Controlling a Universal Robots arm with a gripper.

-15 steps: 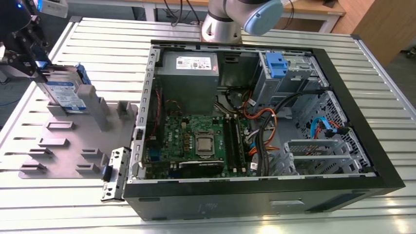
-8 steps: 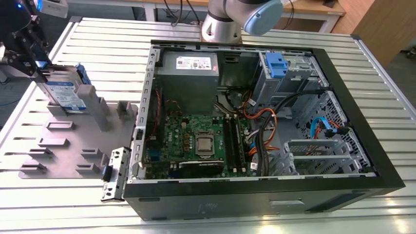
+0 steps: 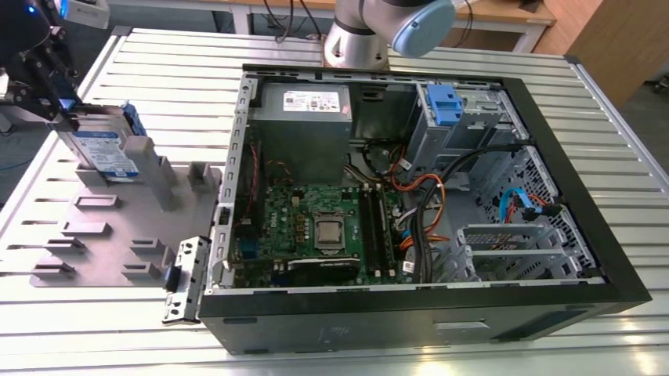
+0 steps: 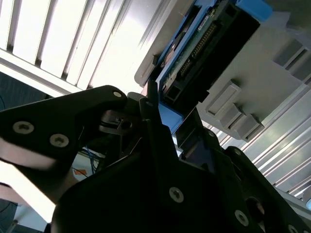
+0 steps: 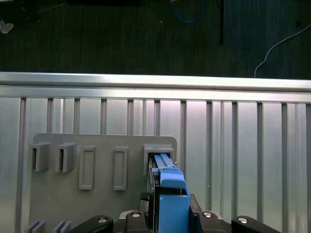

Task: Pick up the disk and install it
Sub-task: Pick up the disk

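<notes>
First wrist view: black gripper (image 5: 170,208) jaws straddle the silver-grey rectangular disk (image 5: 167,177) with blue plastic rails; you can't tell if they're clamped. It stands edge-up in the grey slotted rack (image 5: 63,196). Likely stiff, weighty and shock-sensitive: grip squarely across its faces.

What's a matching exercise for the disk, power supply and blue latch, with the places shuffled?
1 disk
2 power supply
3 blue latch

A inside the case, far side, exterior view's right
B on edge in the grey rack
C inside the case, far side, exterior view's left

Pairs: 1-B, 2-C, 3-A
</notes>
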